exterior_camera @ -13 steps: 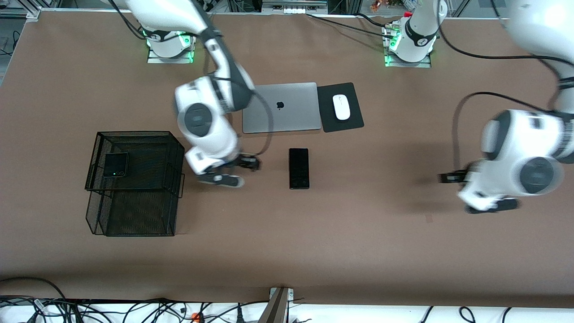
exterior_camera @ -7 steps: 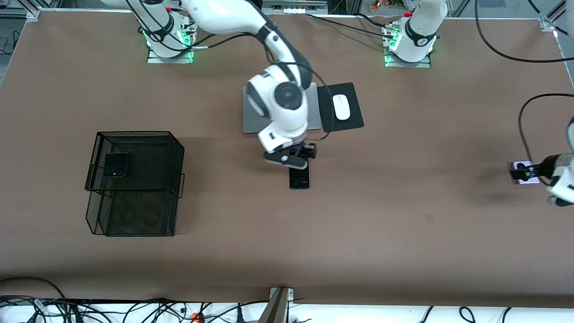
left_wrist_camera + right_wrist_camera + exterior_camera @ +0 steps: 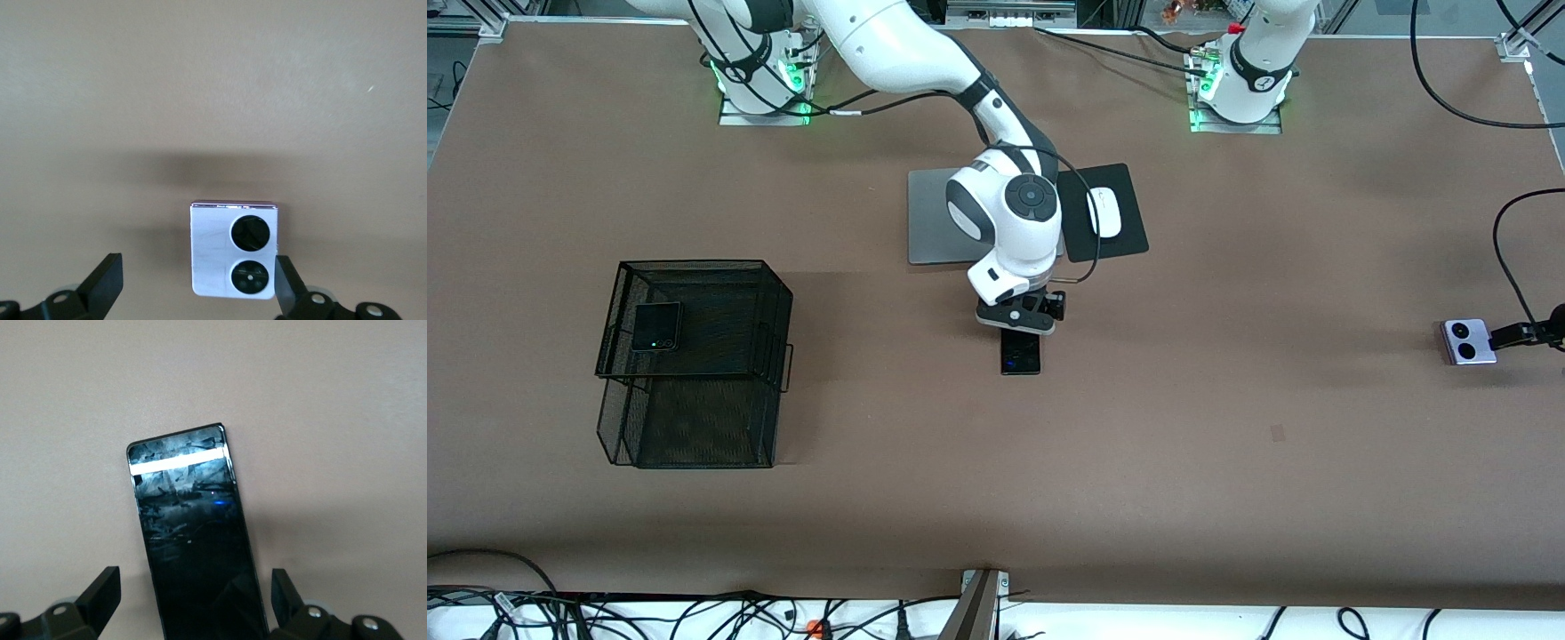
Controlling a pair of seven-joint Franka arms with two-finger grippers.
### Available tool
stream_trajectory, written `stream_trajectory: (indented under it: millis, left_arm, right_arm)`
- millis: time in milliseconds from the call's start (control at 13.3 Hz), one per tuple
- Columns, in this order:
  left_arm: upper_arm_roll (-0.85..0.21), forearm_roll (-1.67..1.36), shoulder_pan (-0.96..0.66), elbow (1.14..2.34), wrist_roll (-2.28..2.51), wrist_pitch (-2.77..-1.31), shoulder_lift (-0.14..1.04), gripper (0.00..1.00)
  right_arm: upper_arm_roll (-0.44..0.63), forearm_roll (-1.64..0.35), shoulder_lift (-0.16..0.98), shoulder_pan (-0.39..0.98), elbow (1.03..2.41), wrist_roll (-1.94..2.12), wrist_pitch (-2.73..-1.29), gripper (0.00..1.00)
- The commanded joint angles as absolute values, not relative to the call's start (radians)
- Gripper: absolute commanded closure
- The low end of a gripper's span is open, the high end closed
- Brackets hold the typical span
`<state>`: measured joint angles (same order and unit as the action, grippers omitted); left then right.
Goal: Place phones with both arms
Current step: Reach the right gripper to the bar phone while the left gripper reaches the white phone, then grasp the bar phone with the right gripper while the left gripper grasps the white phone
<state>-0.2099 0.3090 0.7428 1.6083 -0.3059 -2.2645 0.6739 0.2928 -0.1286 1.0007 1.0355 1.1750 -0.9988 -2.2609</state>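
The long slim black phone (image 3: 1020, 353) lies on the table, nearer the front camera than the laptop. My right gripper (image 3: 1021, 322) is open over its laptop end; in the right wrist view the phone (image 3: 193, 533) runs between the spread fingers of the gripper (image 3: 193, 597). The lavender-white phone (image 3: 1469, 341) lies at the left arm's end of the table. My left gripper (image 3: 1519, 336) is open beside it; in the left wrist view the phone (image 3: 233, 250) sits between the fingers of the gripper (image 3: 197, 290), close to one. The black folded phone (image 3: 656, 326) lies in the mesh basket (image 3: 703, 263).
A grey laptop (image 3: 935, 222) lies closed, partly hidden by the right arm. A white mouse (image 3: 1104, 212) rests on a black pad (image 3: 1125, 242) beside it. Cables run along the table edge nearest the front camera.
The right arm swung from beside the basket to over the slim black phone. The left arm moved out toward its end of the table, uncovering the lavender phone.
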Motion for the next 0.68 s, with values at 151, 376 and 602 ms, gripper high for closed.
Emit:
stream_trajectory:
  millis: [151, 376, 602]
  left_arm:
    - [-0.232, 0.301, 0.764, 1.635, -0.334, -2.338, 0.716, 0.0]
    - [-0.232, 0.272, 0.776, 1.652, -0.357, -2.347, 0.733, 0.0]
    - [-0.232, 0.272, 0.782, 1.654, -0.368, -2.376, 0.758, 0.0]
  right_arm:
    - [0.301, -0.109, 1.042, 1.04, 1.154, -0.977, -2.315, 0.0]
    - [0.301, -0.095, 1.043, 1.04, 1.18, -0.956, -2.321, 0.0]
    - [0.299, -0.095, 1.043, 1.04, 1.198, -0.948, -2.361, 0.04]
